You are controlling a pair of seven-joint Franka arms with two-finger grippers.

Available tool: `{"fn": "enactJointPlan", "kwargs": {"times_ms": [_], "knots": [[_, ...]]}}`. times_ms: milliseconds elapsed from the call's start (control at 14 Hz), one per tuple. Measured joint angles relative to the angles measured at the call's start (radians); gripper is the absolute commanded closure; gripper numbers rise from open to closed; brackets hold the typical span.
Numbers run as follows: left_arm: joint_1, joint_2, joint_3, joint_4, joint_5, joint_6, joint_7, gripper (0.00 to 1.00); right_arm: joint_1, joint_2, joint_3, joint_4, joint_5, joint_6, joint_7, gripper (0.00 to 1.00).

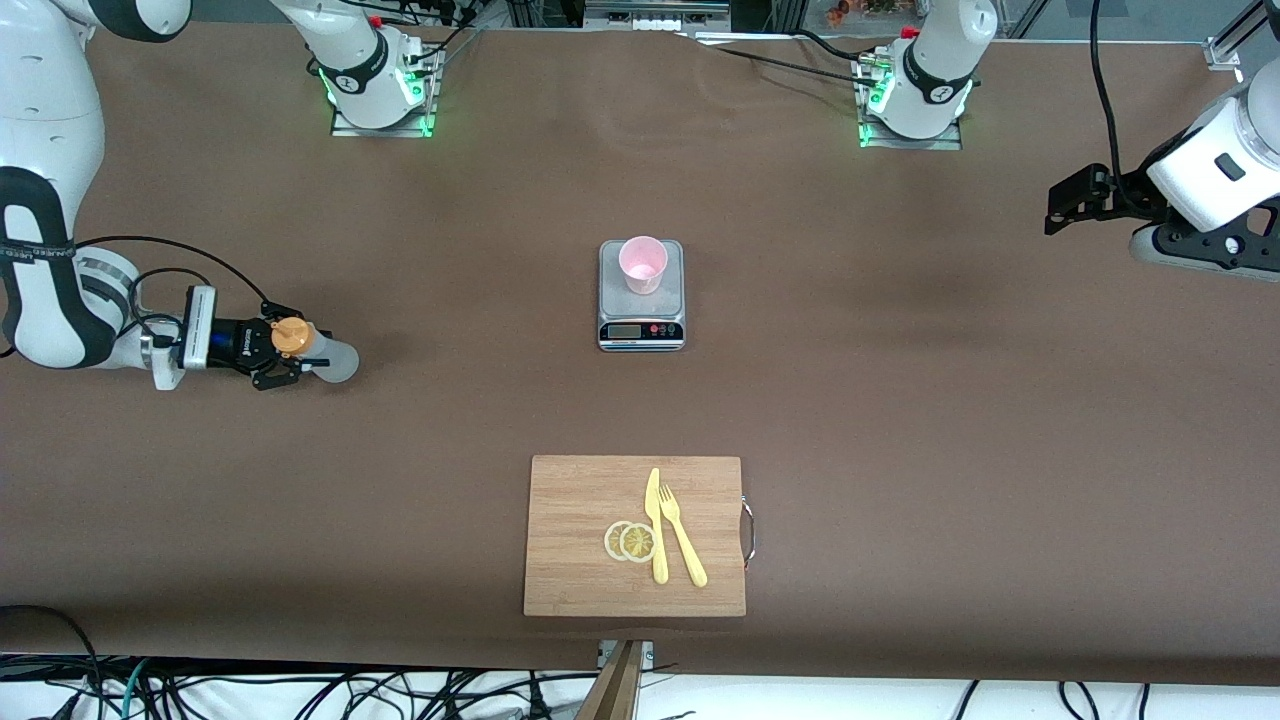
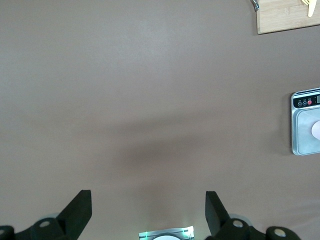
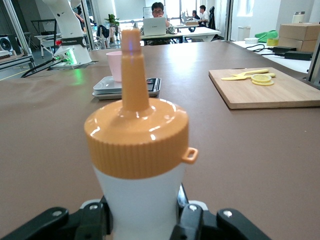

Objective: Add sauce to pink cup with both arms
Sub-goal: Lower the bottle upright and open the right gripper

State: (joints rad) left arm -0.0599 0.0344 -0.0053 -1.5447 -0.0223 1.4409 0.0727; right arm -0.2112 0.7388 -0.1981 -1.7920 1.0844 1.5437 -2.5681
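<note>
Front view: right gripper (image 1: 283,352) standing low at the right arm's end of the table, fingers clasping the sauce (image 1: 305,345); pink cup (image 1: 642,264) sitting on the scale (image 1: 641,312), well apart, bare brown table (image 1: 900,400) lying between.

Left wrist view: left gripper (image 2: 148,212), waiting, spreading wide over bare table.

Right wrist view: orange cap (image 3: 136,132) showing close up.

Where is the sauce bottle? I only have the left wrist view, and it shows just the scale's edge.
Observer: The sauce stands upright on the table toward the right arm's end, the right gripper around it.
Operator: Anything on the scale?
Observer: The pink cup stands upright on the scale.
Operator: Where is my arm?
Observer: The left gripper waits open over the left arm's end of the table.
</note>
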Motion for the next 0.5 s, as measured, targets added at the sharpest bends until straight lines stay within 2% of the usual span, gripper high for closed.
{"fn": "enactJointPlan", "kwargs": {"times_ms": [71,143,214,286,500], "knots": [[0.0,0.0,-0.001,0.0,0.0,0.0,0.0,0.0,-0.003,0.004,0.0,0.006,0.002,-0.004,0.0,0.4],[-0.001,0.0,-0.003,0.0,0.0,0.0,0.0,0.0,-0.006,0.005,0.0,0.009,0.002,-0.005,0.0,0.36],[-0.001,0.0,-0.005,0.0,0.0,-0.001,0.0,0.0,-0.007,0.005,0.0,0.013,0.002,-0.006,0.0,0.24],[-0.001,0.0,-0.007,0.0,0.0,-0.001,0.0,0.0,-0.008,0.005,-0.001,0.018,0.002,-0.006,0.001,0.0],[-0.001,0.0,-0.007,0.0,0.0,-0.003,0.0,0.0,-0.01,0.004,-0.011,0.044,0.003,-0.008,0.002,0.0]]}}
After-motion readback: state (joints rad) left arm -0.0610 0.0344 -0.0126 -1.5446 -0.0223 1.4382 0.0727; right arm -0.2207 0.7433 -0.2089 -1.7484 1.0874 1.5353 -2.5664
